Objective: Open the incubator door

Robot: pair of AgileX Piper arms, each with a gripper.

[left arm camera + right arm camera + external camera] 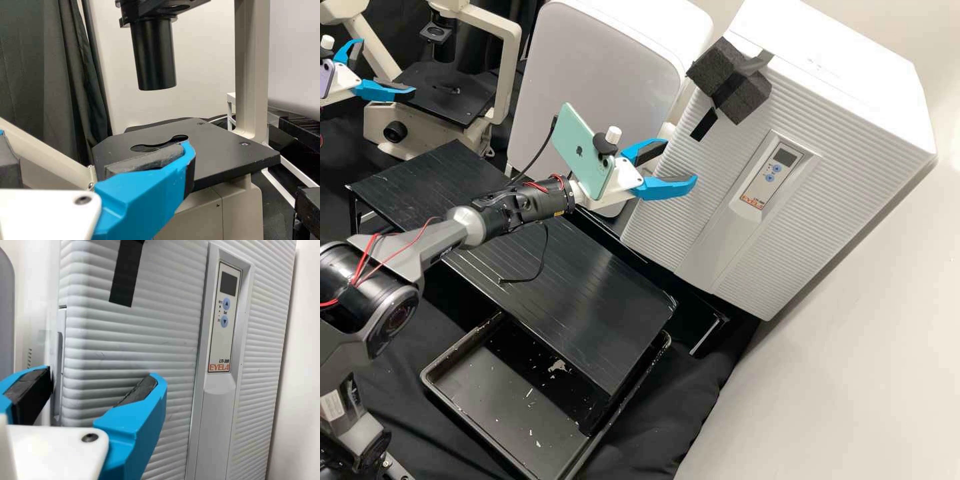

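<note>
Presently; incubator door (780,240) beyond right tool (681,160); right tool spread wide, empty; left tool (387,65) likewise.

Incubator (813,193) partly beyond picture's edge

I see the white, boxy incubator (877,107) toward the upper right of the high view, beside the pale wall (867,353). Its door (787,233) is shut, facing me, broad and finely ribbed, with rounded edges. It looks slanted in the high view but nearly upright in my right wrist view. Down the door runs a smooth, raised strip (723,237). The control panel (773,175) is set into that strip, with a small dark display (785,157) and two round blue buttons (225,311).
</note>
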